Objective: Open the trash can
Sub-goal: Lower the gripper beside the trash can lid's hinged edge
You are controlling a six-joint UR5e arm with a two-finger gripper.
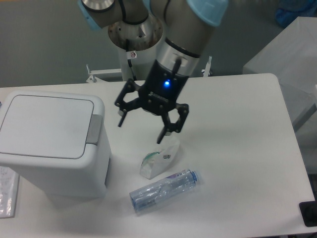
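The trash can (49,141), a large white boxy bin, stands at the left of the table with its flat lid down. Its grey push tab (94,129) sits on the right edge of the lid. My gripper (140,130) hangs open above the table, a short way right of the tab and apart from the can. Nothing is between its black fingers (121,118).
A crumpled white wrapper (159,157) lies just below the gripper's right finger. A clear plastic bottle with a blue cap (163,190) lies in front of it. A flat packet (7,192) pokes out at the table's left edge. The arm's base post (134,47) stands behind.
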